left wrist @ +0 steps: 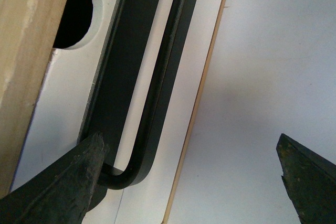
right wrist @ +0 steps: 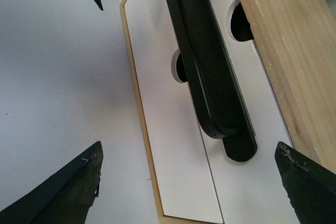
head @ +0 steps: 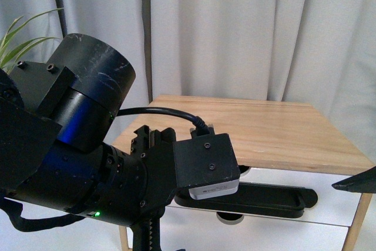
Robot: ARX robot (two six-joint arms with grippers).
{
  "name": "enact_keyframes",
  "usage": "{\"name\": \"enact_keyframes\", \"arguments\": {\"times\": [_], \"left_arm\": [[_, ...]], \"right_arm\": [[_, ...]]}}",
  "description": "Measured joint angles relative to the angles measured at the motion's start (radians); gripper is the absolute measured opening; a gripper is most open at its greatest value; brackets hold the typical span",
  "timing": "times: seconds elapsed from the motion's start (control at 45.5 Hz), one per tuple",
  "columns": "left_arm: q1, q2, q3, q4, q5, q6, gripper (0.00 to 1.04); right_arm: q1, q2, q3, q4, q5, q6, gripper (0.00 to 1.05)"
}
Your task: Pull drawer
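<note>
**Op:** Where's the drawer?
**Eng:** The drawer [head: 329,199] is dead ahead of your left pincer [left wrist: 189,139], sitting close under the top [head: 258,124]. The front is flat, smooth matte white. A half-round notch [left wrist: 73,14] is cut in its top edge, dark behind.

**Op:** Handle?
**Eng:** The handle [left wrist: 157,77] is a slim matte black bar, curved at the end, on a long black backplate with rounded ends. It runs between your left pincer's fingers, much nearer one of them. That fingertip [left wrist: 79,177] sits right at the bend. I cannot tell if it touches.

**Op:** Jaws?
**Eng:** Your left pincer is spread wide and gripping nothing. Your right pincer [right wrist: 189,145] is just as wide and empty, facing the same white fronts. The handle's other end lies between its fingers, nearer one. The fingers are black wedges, scuffed at the tips.

**Op:** Materials?
**Eng:** The top is a thick light-wood slab with visible grain and a square edge. A second white front [right wrist: 184,182] lies just beside the drawer, with its own notch [right wrist: 178,66] and a fine seam between them. A thin light-wood strip [right wrist: 137,103] borders that front. Beyond both pincers are a pale pleated curtain [head: 235,27] and green leaves [head: 17,39] out past your left arm.
</note>
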Motion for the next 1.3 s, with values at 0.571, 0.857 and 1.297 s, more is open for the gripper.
{"name": "enact_keyframes", "arguments": {"times": [0.571,0.857,1.297], "left_arm": [[-0.006,0.046,0.021,-0.002,-0.049,0.069,0.99],[-0.006,0.048,0.028,-0.023,-0.049,0.082,0.99],[-0.008,0.049,0.031,-0.031,-0.053,0.087,0.99]], "right_arm": [[-0.003,0.013,-0.004,0.019,-0.002,0.014,0.96],[0.002,0.051,-0.004,0.033,0.009,0.022,0.96],[0.035,0.133,0.029,0.103,0.048,0.057,0.96]]}}
